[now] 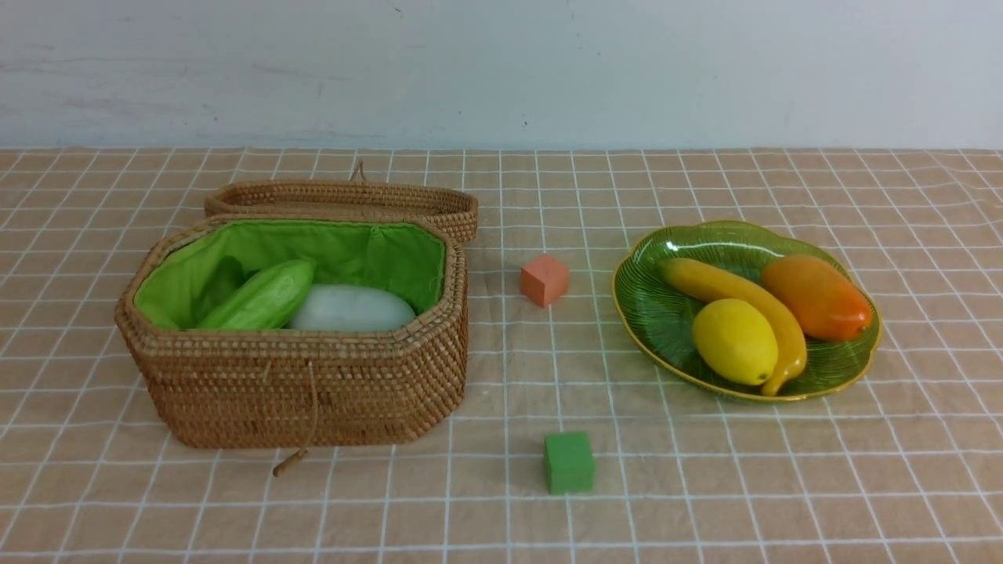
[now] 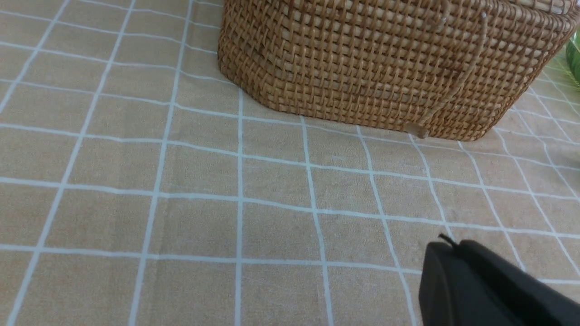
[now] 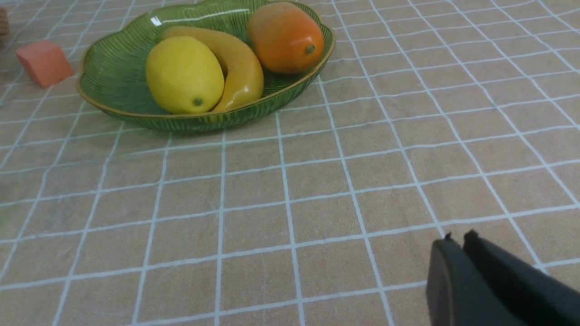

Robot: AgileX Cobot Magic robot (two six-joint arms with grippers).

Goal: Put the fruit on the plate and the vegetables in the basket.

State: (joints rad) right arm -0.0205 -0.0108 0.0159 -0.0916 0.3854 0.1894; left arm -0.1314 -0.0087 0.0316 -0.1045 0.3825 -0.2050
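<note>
Behind everything stands a pale, slightly marked wall [image 1: 501, 74], and before it lies a brown cloth [image 1: 501, 501] with white grid lines. On the plate [image 1: 650, 356], the banana [image 1: 736, 290] lies between the lemon [image 1: 735, 341] and the mango-like fruit [image 1: 815, 298], its long axis slanting from the far left toward the near right. These fruits lie forward of the right gripper [image 3: 457, 237], and well apart from it; this arm seems the nearer one to them. Its fingertips stand almost together, perhaps with a small gap, and hold nothing. The left gripper [image 2: 448, 240] is closed and empty, in front of the basket [image 1: 298, 392], where the ridged green vegetable [image 1: 266, 298] and the white radish [image 1: 353, 308] lie. The sorting looks finished, so I think any coming move needs only to keep both grippers away from the plate and the basket.
</note>
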